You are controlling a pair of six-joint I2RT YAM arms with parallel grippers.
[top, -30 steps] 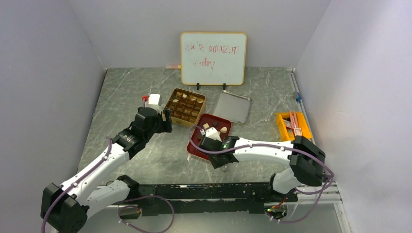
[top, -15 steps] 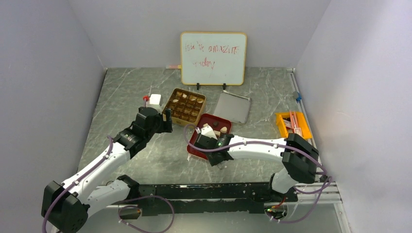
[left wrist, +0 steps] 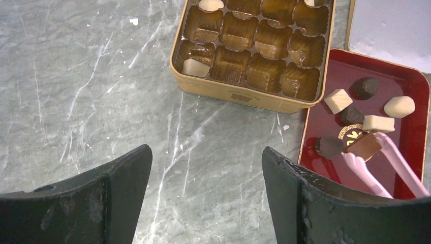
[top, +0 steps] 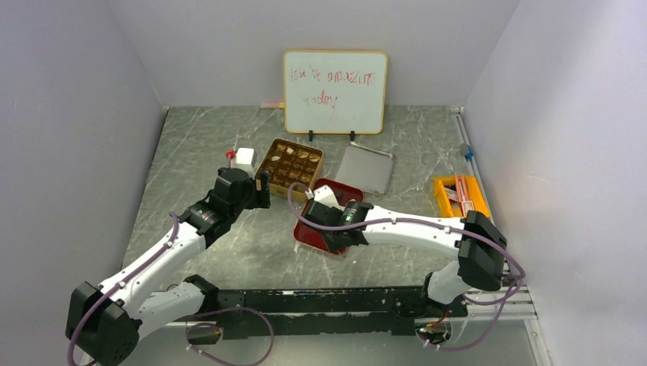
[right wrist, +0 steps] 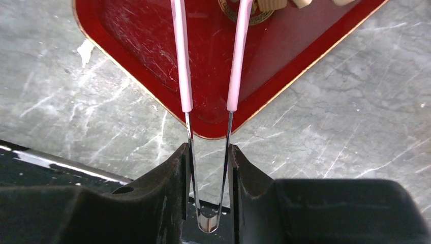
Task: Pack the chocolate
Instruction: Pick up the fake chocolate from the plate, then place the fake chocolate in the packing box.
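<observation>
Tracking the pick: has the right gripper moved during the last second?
Yes, the right gripper crept up-frame across the red tray toward the gold tin.

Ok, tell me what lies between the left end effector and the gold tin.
Just bare marbled table, as the left wrist view shows.

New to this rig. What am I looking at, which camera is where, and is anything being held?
Two robot arms are bolted at the near edge of a table. One picture is taken from overhead behind them; the other two come from a camera on each wrist. On the table are a gold tin with cupped slots, a few filled, and a red tray of loose chocolates. The left gripper is open and empty, near the tin. The right gripper is shut on pink tweezers, whose tips pinch a brown chocolate at the tray.
</observation>
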